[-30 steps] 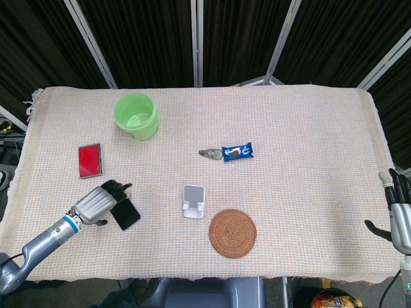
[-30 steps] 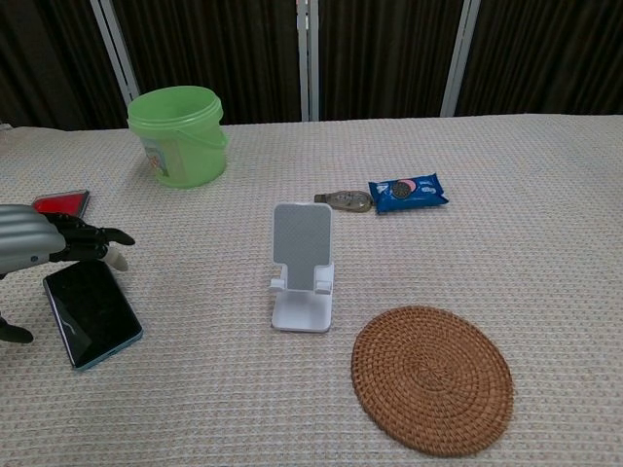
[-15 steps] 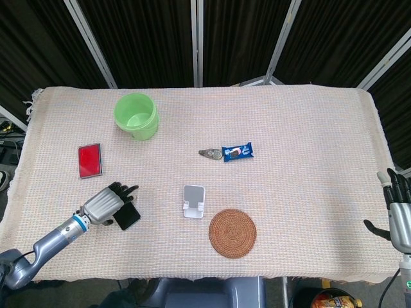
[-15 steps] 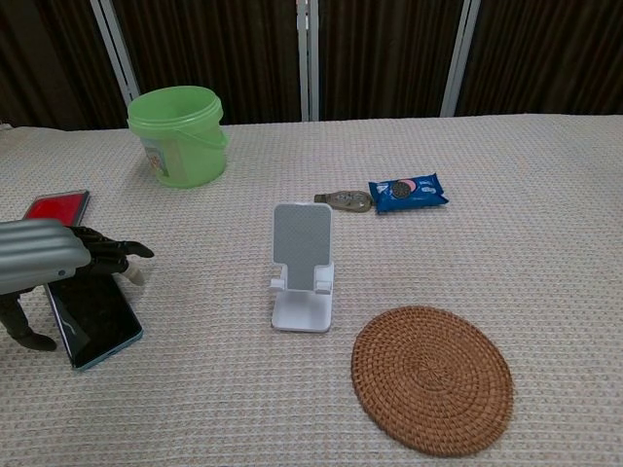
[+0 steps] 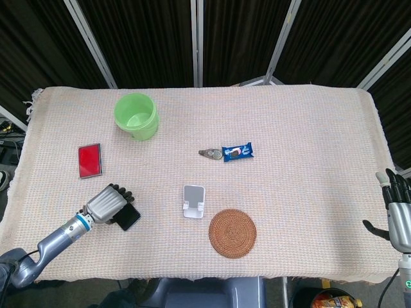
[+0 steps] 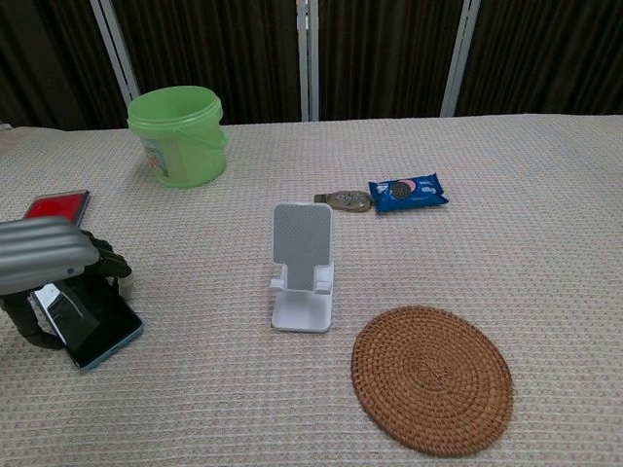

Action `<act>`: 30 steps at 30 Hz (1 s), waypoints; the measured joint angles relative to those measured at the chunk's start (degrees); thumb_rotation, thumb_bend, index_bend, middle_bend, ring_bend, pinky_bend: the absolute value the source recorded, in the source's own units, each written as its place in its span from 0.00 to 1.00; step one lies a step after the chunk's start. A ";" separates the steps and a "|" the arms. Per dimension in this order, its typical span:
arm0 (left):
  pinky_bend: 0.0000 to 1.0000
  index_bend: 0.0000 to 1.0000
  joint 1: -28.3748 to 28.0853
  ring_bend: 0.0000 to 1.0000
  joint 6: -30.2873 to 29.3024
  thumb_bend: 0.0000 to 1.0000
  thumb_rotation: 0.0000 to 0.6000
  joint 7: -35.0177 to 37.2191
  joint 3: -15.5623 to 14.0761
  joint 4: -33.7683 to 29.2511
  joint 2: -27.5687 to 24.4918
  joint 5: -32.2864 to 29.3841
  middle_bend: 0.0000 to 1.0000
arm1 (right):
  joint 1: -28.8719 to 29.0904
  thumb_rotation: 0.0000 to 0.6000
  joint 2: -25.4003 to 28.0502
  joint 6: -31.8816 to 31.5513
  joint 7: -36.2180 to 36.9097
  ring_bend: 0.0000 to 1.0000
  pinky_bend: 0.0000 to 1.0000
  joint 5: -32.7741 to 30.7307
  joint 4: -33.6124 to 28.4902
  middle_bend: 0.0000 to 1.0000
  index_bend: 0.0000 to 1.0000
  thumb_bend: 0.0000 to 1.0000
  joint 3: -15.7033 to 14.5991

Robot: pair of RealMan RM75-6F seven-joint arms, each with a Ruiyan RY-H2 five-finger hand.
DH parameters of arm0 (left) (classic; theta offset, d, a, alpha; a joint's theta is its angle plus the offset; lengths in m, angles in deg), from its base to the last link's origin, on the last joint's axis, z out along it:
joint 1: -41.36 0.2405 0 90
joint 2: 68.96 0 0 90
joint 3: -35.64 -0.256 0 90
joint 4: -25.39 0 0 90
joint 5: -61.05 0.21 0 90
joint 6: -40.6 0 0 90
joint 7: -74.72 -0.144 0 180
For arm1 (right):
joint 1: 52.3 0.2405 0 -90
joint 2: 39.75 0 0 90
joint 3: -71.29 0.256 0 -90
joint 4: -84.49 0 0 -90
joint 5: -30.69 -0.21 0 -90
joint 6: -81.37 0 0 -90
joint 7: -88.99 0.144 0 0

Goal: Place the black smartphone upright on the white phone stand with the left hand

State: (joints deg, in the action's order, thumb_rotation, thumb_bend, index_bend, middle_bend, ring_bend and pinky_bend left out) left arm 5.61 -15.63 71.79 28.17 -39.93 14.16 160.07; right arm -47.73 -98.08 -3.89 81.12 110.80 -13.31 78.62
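Note:
The black smartphone [image 5: 130,217] lies flat on the cloth at the front left, mostly under my left hand [image 5: 106,203]. In the chest view the left hand [image 6: 44,258] covers the phone's [image 6: 88,326] far half, fingers curled down over its right edge and thumb against its left edge, gripping it. The white phone stand [image 5: 193,201] stands upright and empty to the right of the phone, near the table's middle front [image 6: 304,263]. My right hand [image 5: 396,208] hangs off the table's right edge, fingers apart and holding nothing.
A green bucket [image 5: 136,116] stands at the back left. A red card [image 5: 89,160] lies just beyond the left hand. A blue snack pack [image 5: 237,151] and a small tube [image 5: 207,153] lie behind the stand. A round woven coaster [image 5: 232,233] sits to the stand's front right.
My left hand came down over the phone and its outstretched fingers curled around the phone's edges. The phone stayed on the cloth. The right hand kept still.

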 measured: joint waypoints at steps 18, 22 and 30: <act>0.37 0.51 -2.79 0.43 -11.44 0.04 1.00 -12.53 5.06 -7.59 -5.53 6.18 0.36 | -0.42 1.00 1.37 -0.87 2.90 0.00 0.00 1.06 -0.98 0.00 0.00 0.00 -0.02; 0.37 0.51 -6.68 0.43 -11.36 0.05 1.00 -24.00 7.49 -10.13 -6.19 11.09 0.36 | -0.65 1.00 1.79 -1.20 3.76 0.00 0.00 1.35 -1.11 0.00 0.00 0.00 -0.04; 0.37 0.49 -15.54 0.43 -4.58 0.06 1.00 -37.86 10.28 -11.46 -4.13 18.90 0.36 | -1.04 1.00 2.29 -1.49 5.30 0.00 0.00 1.39 -0.88 0.00 0.00 0.00 -0.12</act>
State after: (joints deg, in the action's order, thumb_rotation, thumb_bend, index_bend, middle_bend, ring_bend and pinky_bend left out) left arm -9.93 -20.21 33.93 38.45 -51.40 10.03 178.97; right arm -48.77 -95.79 -5.38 86.42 112.18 -14.20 78.50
